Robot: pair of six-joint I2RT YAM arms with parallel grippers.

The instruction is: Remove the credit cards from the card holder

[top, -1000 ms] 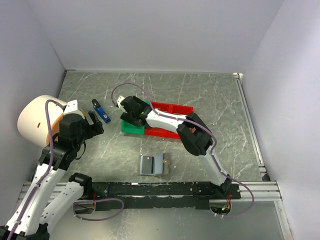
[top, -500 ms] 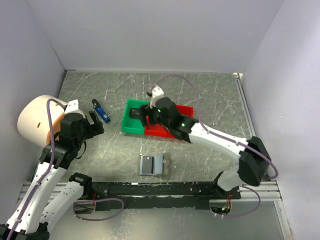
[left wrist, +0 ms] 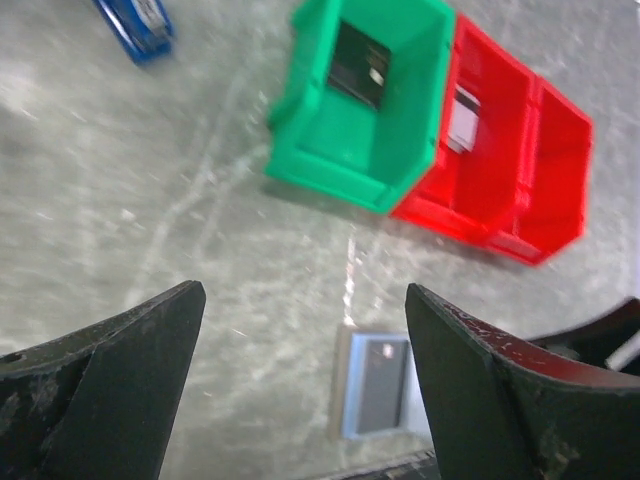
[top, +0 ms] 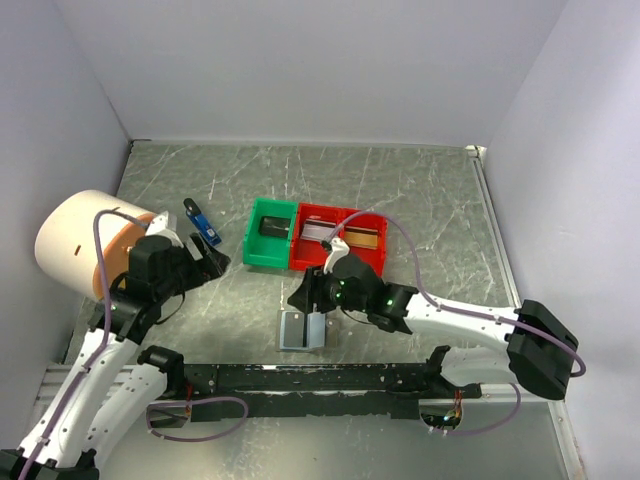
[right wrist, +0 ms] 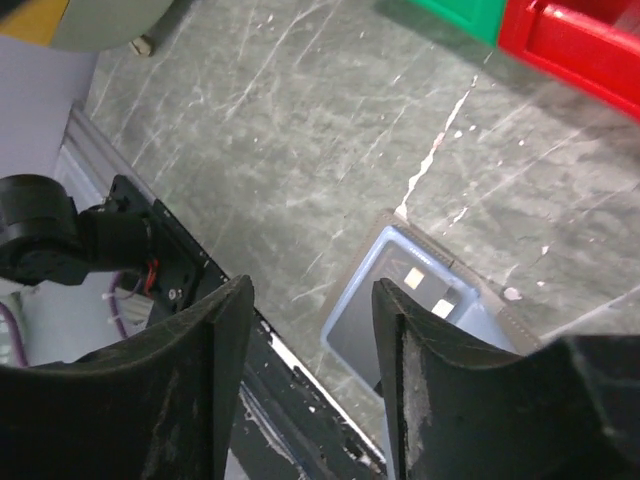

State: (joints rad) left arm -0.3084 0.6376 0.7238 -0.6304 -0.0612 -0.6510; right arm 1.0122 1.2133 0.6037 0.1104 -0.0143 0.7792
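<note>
The card holder (top: pixel 303 330) lies open near the table's front edge, a dark credit card (top: pixel 294 327) in its left pale-blue panel. My right gripper (top: pixel 306 297) hovers just behind it, open, with nothing between its fingers. In the right wrist view the card holder (right wrist: pixel 487 318) and its dark card (right wrist: pixel 400 312) lie below the right gripper (right wrist: pixel 310 295). My left gripper (top: pixel 207 262) is open and empty at the left. From the left gripper (left wrist: pixel 305 295), the card holder (left wrist: pixel 345 400) shows ahead. Another dark card (top: pixel 272 227) lies in the green tray (top: pixel 254 250).
Red trays (top: pixel 372 262) beside the green one hold a pale card (top: pixel 315 230) and a brownish one (top: pixel 365 237). A small blue-and-black gadget (top: pixel 201 223) lies behind the left gripper. A big white roll (top: pixel 70 235) stands at the far left. A black rail (top: pixel 300 378) runs along the front.
My right arm has swung back from over the green tray to the card holder, its jaws narrowing, leaving a dark card in that tray. The left gripper has shifted slightly right.
</note>
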